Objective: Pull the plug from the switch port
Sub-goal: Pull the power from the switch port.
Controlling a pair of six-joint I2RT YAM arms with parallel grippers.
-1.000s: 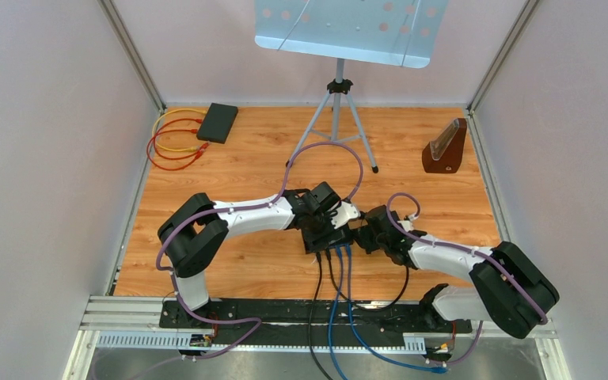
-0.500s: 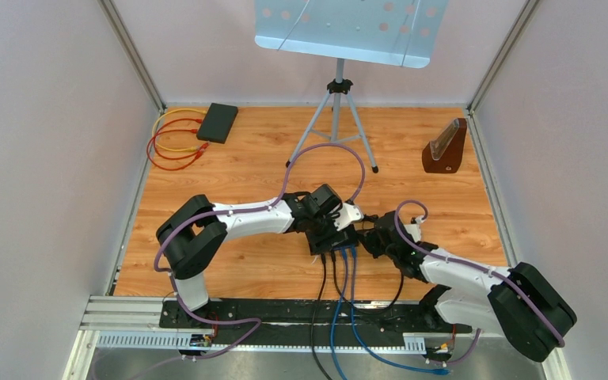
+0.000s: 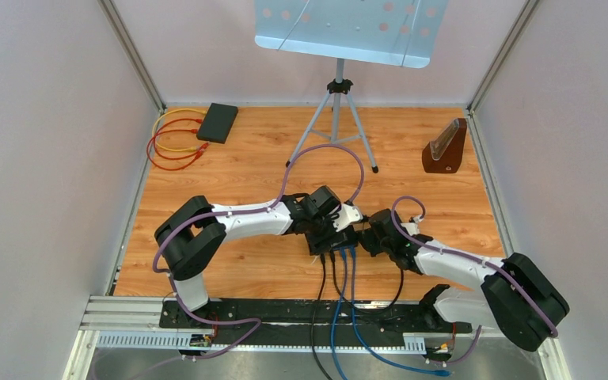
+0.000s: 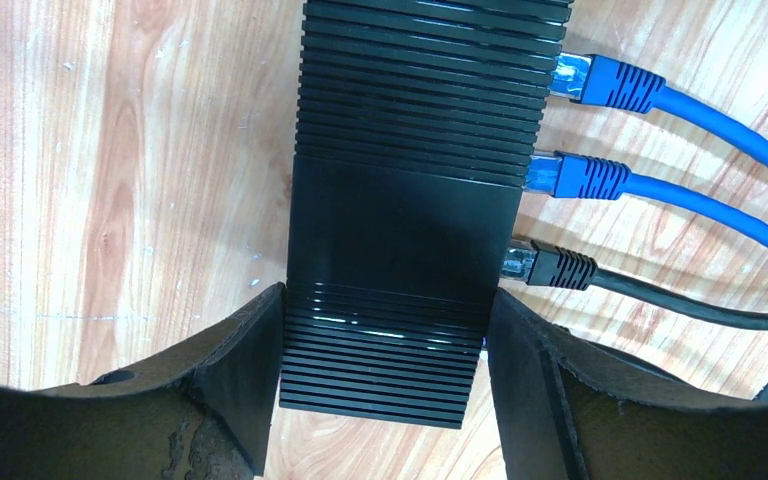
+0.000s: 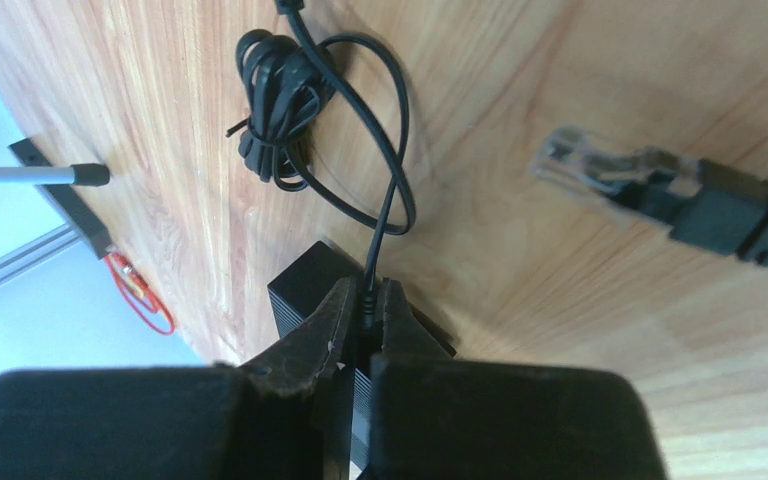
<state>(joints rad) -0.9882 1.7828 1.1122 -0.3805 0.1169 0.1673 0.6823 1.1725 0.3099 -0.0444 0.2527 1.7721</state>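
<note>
The switch (image 4: 410, 200) is a black ribbed box on the wooden table. My left gripper (image 4: 385, 390) straddles its near end, both pads pressed on its sides. Two blue plugs (image 4: 610, 85) and a black plug (image 4: 555, 268) sit in ports along its right side. In the top view the switch (image 3: 334, 237) lies between both grippers. My right gripper (image 5: 368, 305) is shut on the small plug of a thin black cable (image 5: 385, 200) at the switch's end (image 5: 295, 285). Whether that plug is still in its port is hidden by the fingers.
A loose black network plug (image 5: 660, 195) lies on the table. The thin cable's coiled bundle (image 5: 275, 100) lies farther out. A music stand tripod (image 3: 336, 119), a brown metronome (image 3: 446, 146), and a second black box (image 3: 218, 123) with red and yellow cables stand at the back.
The right arm's elbow swung out to the right and came partly back. Its gripper stayed shut at the switch's end. The left arm and switch shifted slightly right.
</note>
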